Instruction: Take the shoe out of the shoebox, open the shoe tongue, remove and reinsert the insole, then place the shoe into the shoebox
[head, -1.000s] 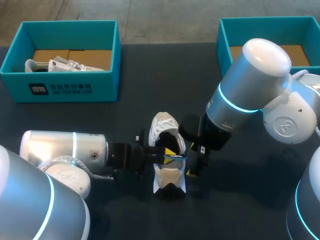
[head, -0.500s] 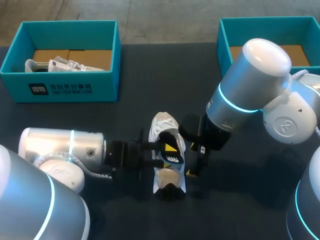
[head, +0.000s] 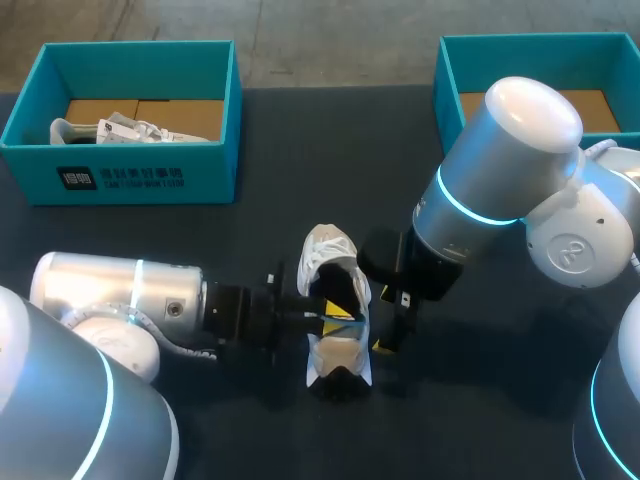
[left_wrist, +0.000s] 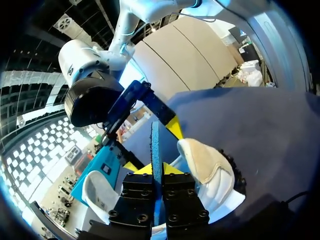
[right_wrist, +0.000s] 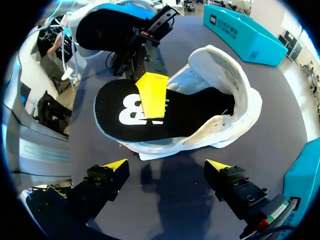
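Observation:
A white shoe (head: 328, 250) lies on the dark table near the middle, heel toward me. Its insole (head: 342, 318), black on top with a blue edge, sticks partly out of the shoe's opening. My left gripper (head: 322, 314) comes in from the left and is shut on that insole (left_wrist: 156, 142), seen edge-on between its yellow tips (left_wrist: 156, 170). In the right wrist view a yellow finger (right_wrist: 152, 95) lies flat on the black insole (right_wrist: 125, 117) over the shoe (right_wrist: 227, 87). My right gripper (right_wrist: 167, 167) stands open just beside the shoe, touching nothing.
A teal shoebox (head: 40, 165) at the back left holds another white shoe (head: 115, 128) and paper. A second teal shoebox (head: 450, 80) stands at the back right, partly behind my right arm (head: 500, 160).
The left gripper let go of the insole for a moment, showing its black face, then shut on it again. The left arm drew back slightly to the left. The right arm stayed still.

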